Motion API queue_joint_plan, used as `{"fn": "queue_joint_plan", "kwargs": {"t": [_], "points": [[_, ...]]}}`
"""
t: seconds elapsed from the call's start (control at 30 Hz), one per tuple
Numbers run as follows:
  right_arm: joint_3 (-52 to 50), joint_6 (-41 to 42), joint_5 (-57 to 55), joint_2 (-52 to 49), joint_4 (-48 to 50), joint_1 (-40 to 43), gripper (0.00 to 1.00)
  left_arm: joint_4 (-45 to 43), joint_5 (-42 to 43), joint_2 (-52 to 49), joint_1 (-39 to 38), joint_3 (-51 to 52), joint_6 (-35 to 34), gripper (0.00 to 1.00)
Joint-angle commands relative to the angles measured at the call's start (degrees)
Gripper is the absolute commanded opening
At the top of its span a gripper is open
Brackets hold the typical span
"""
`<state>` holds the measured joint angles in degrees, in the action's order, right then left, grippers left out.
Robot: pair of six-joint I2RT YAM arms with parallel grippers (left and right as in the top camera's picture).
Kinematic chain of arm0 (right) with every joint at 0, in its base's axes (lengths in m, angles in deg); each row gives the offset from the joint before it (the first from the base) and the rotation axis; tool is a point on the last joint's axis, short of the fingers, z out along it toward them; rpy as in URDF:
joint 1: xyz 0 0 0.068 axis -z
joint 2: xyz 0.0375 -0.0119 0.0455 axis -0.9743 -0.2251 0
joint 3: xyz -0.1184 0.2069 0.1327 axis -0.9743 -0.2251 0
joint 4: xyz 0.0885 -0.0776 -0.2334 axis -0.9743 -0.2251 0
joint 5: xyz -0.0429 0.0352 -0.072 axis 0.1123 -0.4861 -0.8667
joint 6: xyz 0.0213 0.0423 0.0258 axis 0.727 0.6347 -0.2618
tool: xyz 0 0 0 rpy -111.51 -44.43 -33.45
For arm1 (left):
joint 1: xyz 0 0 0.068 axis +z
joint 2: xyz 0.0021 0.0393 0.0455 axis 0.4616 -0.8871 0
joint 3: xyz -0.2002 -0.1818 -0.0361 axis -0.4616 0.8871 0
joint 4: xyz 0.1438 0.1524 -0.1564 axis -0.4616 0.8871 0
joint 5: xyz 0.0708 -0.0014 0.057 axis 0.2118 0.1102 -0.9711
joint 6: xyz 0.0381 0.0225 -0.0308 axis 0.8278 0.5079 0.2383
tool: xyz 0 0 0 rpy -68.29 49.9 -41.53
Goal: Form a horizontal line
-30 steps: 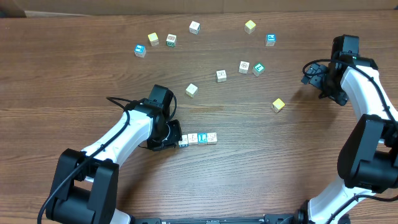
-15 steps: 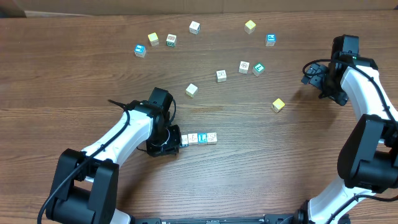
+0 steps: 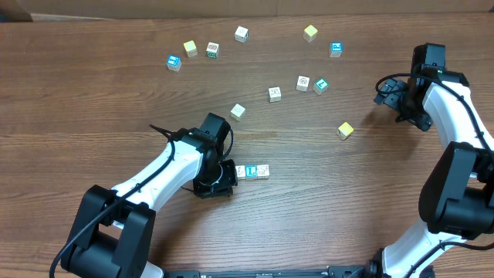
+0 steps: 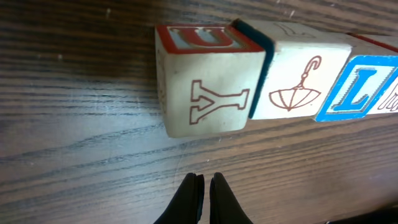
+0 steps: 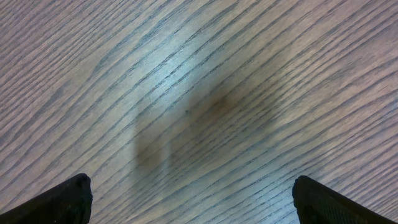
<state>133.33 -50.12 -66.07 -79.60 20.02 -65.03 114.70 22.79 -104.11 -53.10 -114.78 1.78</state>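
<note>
Across the table [image 3: 93, 100], loose cubes [image 3: 274, 94] lie well beyond the horizontal line [image 4: 273, 81]. My left pincer [image 4: 204, 183], pinched shut and empty, sits just beside its Y end, probably to nudge it straight; my right pincer [image 5: 193, 202] gapes wide, far off. Overhead, my left arm [image 3: 166, 166] hides that end cube.

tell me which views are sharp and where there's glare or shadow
Overhead: even light, sharp, no glare. Left wrist: the row of blocks is crisp, the shut left gripper silhouetted. Right wrist: pale glare on the table with a faint shadow smudge, the open right gripper dark and soft at the corners.
</note>
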Motion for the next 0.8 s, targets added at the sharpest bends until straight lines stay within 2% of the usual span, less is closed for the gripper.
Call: {"fn": "queue_joint_plan", "kwargs": {"t": [0.0, 0.3, 0.77], "points": [[1.2, -0.1, -0.2, 1.2, 0.3, 0.0, 1.00, -0.9, -1.4, -0.1, -0.2, -1.2, -1.6, 0.04], [1.2, -0.1, -0.2, 1.2, 0.3, 0.0, 1.00, -5.4, -1.5, -0.1, -0.2, -1.2, -1.6, 0.04], [1.2, -0.1, -0.2, 1.2, 0.3, 0.0, 1.00, -1.7, -1.5, -0.1, -0.3, -1.2, -1.6, 0.04]]}}
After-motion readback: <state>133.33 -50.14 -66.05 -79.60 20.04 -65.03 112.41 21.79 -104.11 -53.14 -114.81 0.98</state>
